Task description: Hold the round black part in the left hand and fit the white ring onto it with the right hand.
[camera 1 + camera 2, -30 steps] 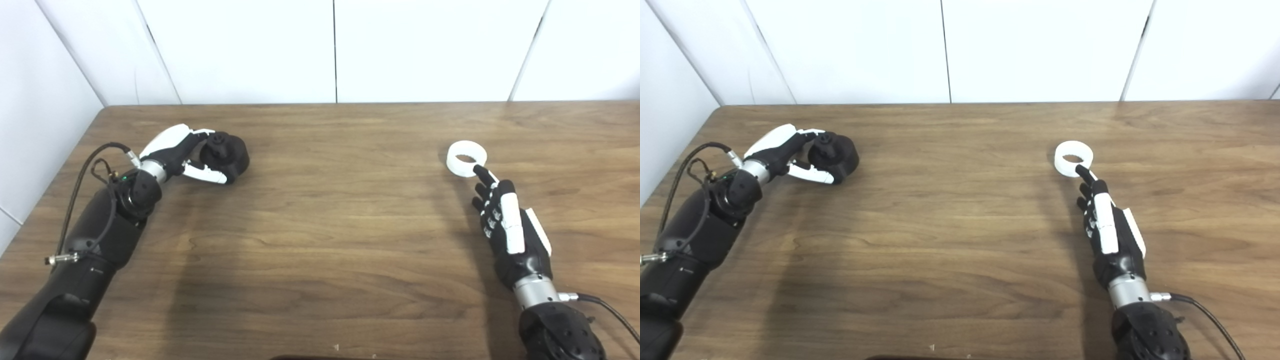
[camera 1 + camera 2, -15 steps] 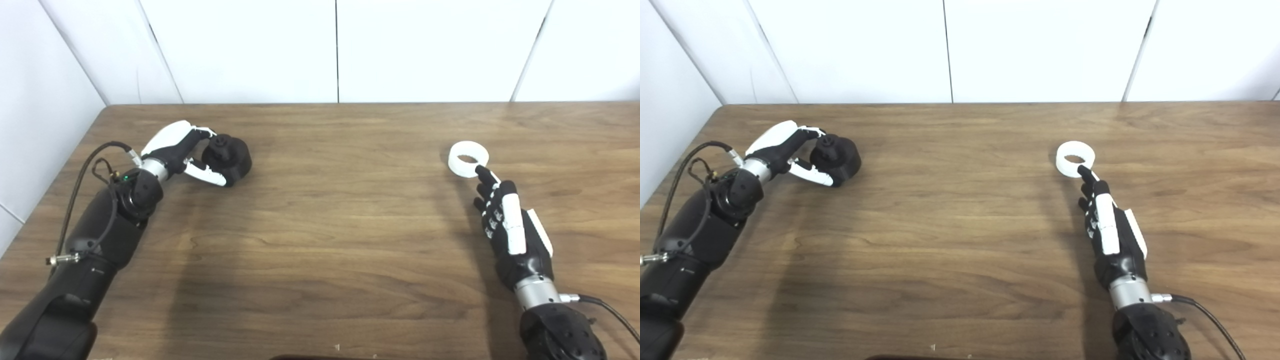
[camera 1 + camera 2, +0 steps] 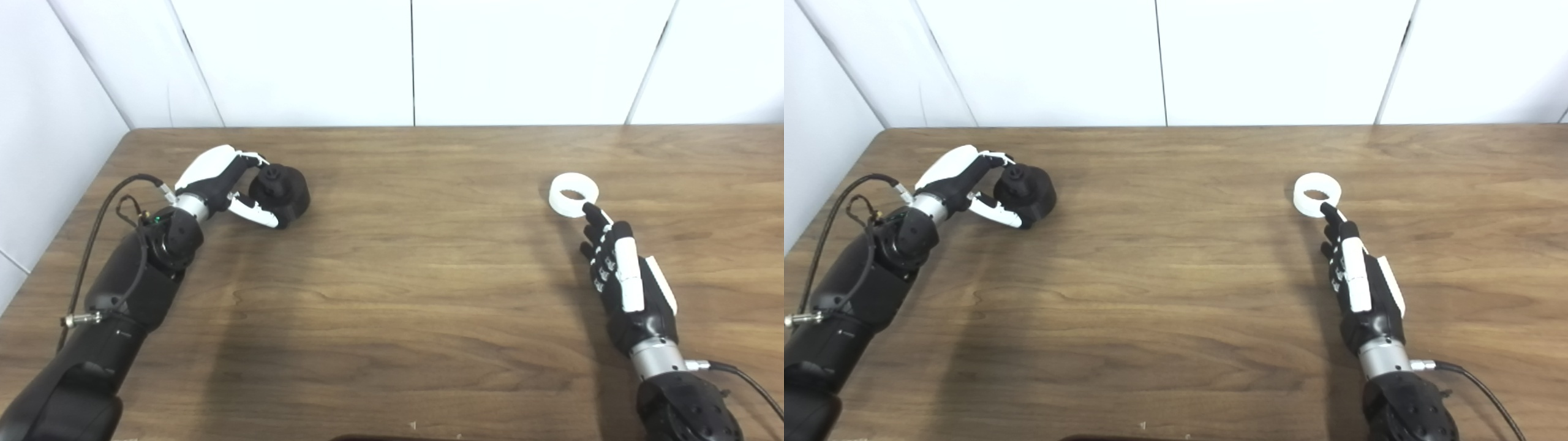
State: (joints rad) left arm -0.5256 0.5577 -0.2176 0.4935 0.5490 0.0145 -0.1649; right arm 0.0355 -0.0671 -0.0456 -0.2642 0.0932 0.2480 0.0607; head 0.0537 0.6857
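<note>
From my seat at the controls, the round black plastic part [image 3: 282,189] sits on the brown wooden table [image 3: 404,275] far to the left, toward the back, with the left hand [image 3: 229,184] curled around its left side. The white plastic ring [image 3: 572,194] lies flat well apart, far to the right. My right hand [image 3: 621,275] hovers well above the table, fingertips [image 3: 590,212] overlapping its near rim only in the view.

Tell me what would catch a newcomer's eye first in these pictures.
The white ring stands out most, lying bright on the dark wooden table at the right, with the right hand stretched out in the air, well above the table. At the far left, the left hand curls around the round black part, which rests on the table.
</note>
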